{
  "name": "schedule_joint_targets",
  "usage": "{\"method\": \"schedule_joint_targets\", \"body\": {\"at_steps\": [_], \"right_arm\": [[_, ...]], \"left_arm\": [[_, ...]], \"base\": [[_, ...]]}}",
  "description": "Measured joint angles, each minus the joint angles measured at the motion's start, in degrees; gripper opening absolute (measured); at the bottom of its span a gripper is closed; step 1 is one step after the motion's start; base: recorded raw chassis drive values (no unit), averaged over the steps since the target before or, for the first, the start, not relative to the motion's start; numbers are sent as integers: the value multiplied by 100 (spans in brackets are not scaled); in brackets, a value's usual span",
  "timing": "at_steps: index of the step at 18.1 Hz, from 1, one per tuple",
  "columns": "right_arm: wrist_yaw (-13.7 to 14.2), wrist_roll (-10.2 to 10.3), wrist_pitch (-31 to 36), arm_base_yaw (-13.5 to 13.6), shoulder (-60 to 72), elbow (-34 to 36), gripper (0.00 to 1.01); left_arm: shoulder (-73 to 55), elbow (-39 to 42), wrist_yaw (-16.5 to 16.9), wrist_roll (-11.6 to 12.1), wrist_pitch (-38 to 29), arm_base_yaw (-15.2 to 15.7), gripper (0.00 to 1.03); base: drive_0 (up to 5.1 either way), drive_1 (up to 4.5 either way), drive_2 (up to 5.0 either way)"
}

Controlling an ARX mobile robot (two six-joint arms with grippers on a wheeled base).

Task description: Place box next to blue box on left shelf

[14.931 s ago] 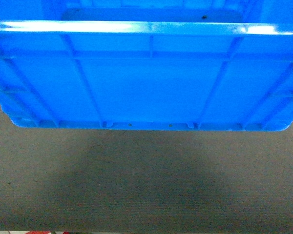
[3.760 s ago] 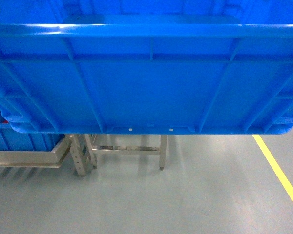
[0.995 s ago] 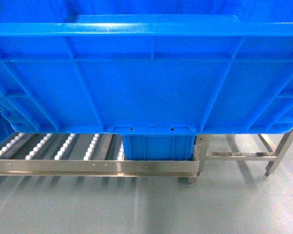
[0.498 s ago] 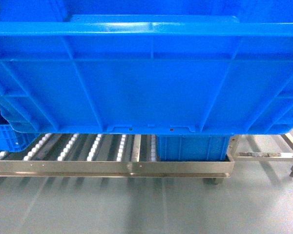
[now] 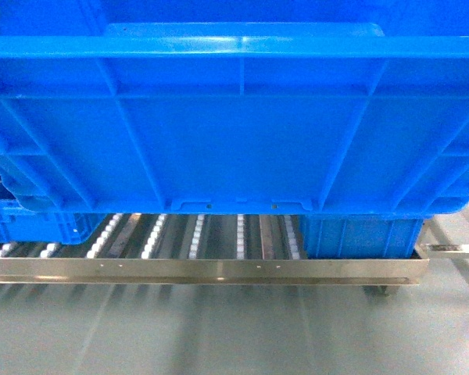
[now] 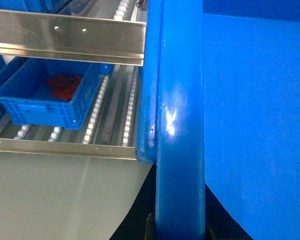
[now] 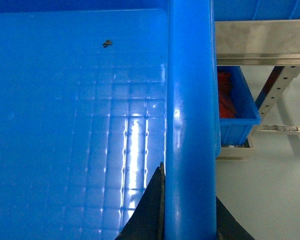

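Note:
The box (image 5: pixel 234 117), a big bright-blue ribbed crate, is held up in the air and fills the upper head view, hiding both arms there. In the left wrist view my left gripper (image 6: pixel 180 226) is shut on the box's left rim (image 6: pixel 177 125), with dark fingers on either side. My right gripper (image 7: pixel 189 212) is likewise shut on the right rim (image 7: pixel 190 115), beside the box's bare floor (image 7: pixel 75 125). Below and beyond the box lies the left shelf (image 5: pixel 195 269), with white roller rails. On it a blue box (image 5: pixel 361 236) stands at the right end and another (image 5: pixel 31 223) at the left.
A bare stretch of rollers (image 5: pixel 195 234) lies between the two blue boxes on the shelf. The left one (image 6: pixel 45 95) holds red items, as does the right one (image 7: pixel 236 107). An upper steel rail (image 6: pixel 65 35) crosses above the rollers. Grey floor (image 5: pixel 219 328) lies in front.
The shelf has slid to the right in the head view. The right blue box went from the middle to the right, and more of the left blue box shows. Both grips are unchanged.

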State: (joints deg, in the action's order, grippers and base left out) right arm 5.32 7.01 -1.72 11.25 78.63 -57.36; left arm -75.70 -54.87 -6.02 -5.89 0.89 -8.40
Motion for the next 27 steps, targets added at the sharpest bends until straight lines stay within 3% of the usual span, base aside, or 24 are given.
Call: {"method": "schedule_joint_targets", "body": {"at_steps": [12,27], "right_arm": [[4,2,-26,0,0,0,8],[7,20,-15,20,2,0,8]], "left_arm": [[0,-2,0,2,11,0,6],[20,-2,7,13,2,28,6]], "base": [[-500,245,245],[-2,-2,-2]]}}
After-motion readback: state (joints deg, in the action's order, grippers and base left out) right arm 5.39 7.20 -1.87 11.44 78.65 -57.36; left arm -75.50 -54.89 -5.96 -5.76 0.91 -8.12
